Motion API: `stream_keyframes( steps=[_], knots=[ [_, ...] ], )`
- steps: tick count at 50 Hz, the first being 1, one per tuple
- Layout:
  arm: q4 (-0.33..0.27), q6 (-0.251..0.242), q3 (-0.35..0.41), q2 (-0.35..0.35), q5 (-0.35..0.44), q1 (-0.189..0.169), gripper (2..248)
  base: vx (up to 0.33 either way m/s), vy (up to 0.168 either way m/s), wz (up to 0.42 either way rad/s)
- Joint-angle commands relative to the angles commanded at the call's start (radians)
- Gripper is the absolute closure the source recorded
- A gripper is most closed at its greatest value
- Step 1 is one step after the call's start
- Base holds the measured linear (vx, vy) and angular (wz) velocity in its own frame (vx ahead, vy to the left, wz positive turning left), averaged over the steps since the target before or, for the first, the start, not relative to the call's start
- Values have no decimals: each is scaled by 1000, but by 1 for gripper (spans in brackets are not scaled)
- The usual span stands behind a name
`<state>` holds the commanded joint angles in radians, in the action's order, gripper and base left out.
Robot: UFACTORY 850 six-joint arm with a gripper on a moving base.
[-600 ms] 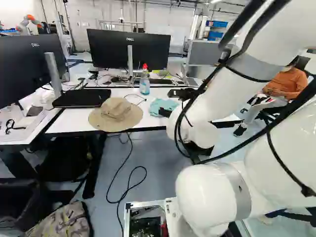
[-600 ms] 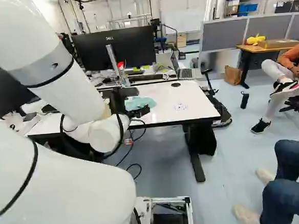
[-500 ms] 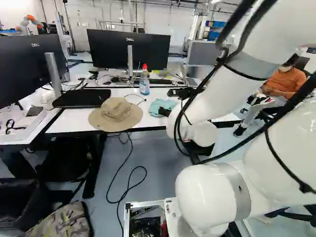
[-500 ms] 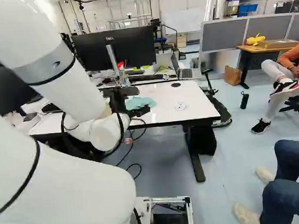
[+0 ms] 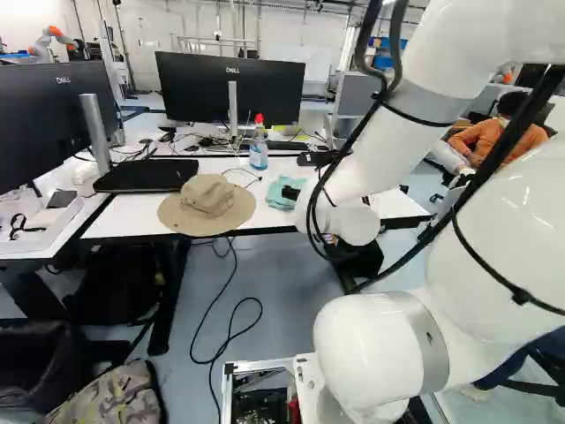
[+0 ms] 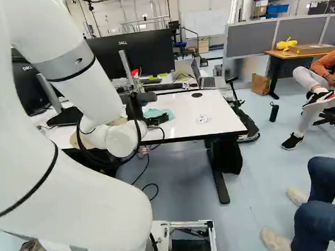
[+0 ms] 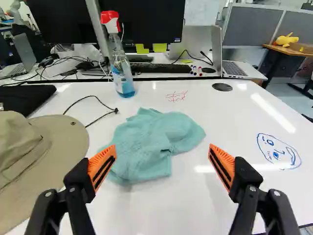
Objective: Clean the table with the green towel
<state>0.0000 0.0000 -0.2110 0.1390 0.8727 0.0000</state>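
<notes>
1. The green towel (image 7: 154, 144) is lying rumpled on the white table (image 7: 195, 205), its folds bunching into a loose heap ahead of and between the fingers (image 6: 159, 120). Whether they are touching it, I cannot tell.
2. The fingers are standing wide open, their orange pads (image 7: 101, 165) facing each other across a broad gap.
3. The white arm (image 5: 384, 150) is reaching over the near edge of the table.
4. A tan brimmed hat (image 7: 54, 142) is resting on the table to the left of the towel, near the left finger.
5. A black cable (image 7: 78, 101) is curling between the hat and the towel, and a flat black case (image 7: 24, 98) is lying just beyond the hat.
6. A clear spray bottle (image 7: 120, 68) with a red top and blue liquid is standing upright beyond the towel.
7. A red scribble (image 7: 176, 96) is showing on the tabletop just past the towel; a blue face drawing (image 7: 279, 151) is showing well to the towel's right, past the right finger.
8. Farther back, a keyboard (image 7: 161, 68) and an open laptop (image 7: 234, 68) are sitting on another desk (image 7: 146, 77).
</notes>
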Motion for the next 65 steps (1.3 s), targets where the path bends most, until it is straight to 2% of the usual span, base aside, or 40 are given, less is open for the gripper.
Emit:
stream_keyframes(
  steps=[23, 47, 65],
  knots=[
    [0, 0, -111, -115, -23, 0, 3, 0, 0, 0],
    [0, 0, -234, -234, -107, 2, 3, 0, 0, 0],
    [0, 0, -294, -288, -186, 31, 3, 0, 0, 0]
  ],
)
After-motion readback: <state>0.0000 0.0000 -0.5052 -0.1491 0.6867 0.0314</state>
